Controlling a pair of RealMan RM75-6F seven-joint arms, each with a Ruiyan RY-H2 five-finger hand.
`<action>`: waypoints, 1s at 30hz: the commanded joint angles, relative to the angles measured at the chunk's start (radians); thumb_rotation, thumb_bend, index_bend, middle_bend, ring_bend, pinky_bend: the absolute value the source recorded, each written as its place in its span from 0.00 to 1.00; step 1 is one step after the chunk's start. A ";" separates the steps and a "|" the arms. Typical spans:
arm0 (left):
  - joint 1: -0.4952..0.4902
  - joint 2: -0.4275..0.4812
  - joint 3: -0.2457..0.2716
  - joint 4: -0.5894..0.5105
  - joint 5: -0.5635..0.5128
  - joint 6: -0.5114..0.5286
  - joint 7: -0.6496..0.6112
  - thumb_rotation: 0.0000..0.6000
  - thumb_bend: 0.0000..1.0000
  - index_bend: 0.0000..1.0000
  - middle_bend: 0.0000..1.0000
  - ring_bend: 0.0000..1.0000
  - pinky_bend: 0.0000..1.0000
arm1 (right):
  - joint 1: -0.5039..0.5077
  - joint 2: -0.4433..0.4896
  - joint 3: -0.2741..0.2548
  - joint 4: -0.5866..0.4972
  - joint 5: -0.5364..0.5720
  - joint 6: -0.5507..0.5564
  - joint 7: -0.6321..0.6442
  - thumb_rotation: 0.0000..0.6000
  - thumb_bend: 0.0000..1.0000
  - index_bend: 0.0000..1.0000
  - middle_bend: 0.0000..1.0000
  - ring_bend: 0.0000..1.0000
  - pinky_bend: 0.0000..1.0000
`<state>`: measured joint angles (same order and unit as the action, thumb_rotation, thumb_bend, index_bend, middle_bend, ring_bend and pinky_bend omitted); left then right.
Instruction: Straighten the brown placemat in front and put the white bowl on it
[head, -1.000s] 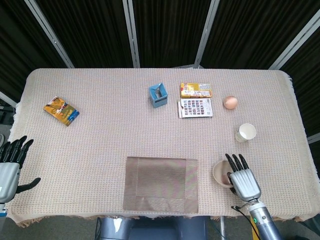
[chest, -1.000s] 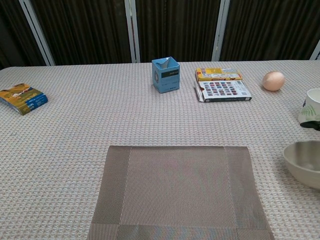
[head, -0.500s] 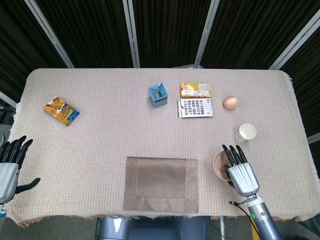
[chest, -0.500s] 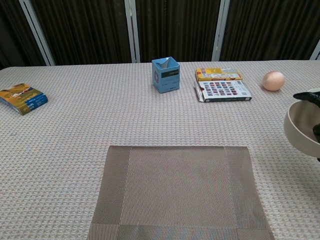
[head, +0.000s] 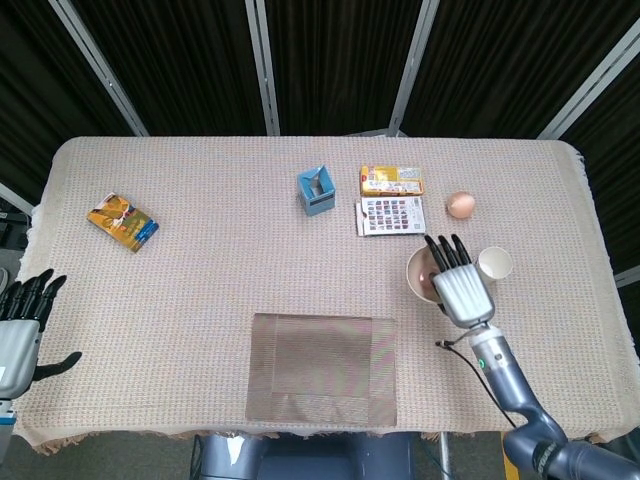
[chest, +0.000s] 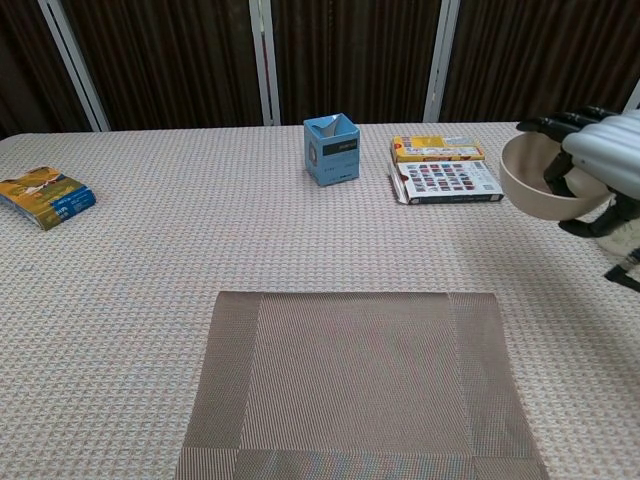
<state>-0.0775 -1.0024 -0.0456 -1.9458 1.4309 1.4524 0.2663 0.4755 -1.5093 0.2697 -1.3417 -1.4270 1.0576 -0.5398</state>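
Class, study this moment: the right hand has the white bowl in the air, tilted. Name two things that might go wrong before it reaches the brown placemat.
1. The right hand holds the white bowl by its rim only, tilted and lifted off the table; it may slip and drop.
2. The white cup stands right beside the hand, and the picture card lies nearby; a swing away from the brown placemat might knock the cup.

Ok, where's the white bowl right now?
The white bowl is held in the right hand, off the table, right of the brown placemat, beside the paper cup.
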 joint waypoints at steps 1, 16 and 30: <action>-0.008 -0.009 -0.004 0.010 -0.019 -0.013 0.010 1.00 0.00 0.00 0.00 0.00 0.00 | 0.099 -0.058 0.081 0.134 0.122 -0.122 -0.071 1.00 0.23 0.74 0.03 0.00 0.00; -0.032 -0.037 -0.023 0.040 -0.100 -0.045 0.045 1.00 0.00 0.00 0.00 0.00 0.00 | 0.223 -0.201 0.107 0.519 0.373 -0.312 -0.065 1.00 0.23 0.73 0.03 0.00 0.00; -0.037 -0.044 -0.018 0.037 -0.108 -0.045 0.054 1.00 0.00 0.00 0.00 0.00 0.00 | 0.223 -0.172 0.087 0.456 0.353 -0.234 0.012 1.00 0.00 0.00 0.00 0.00 0.00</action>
<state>-0.1140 -1.0472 -0.0640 -1.9092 1.3231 1.4079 0.3205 0.7065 -1.7096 0.3562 -0.8313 -1.0671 0.7847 -0.5370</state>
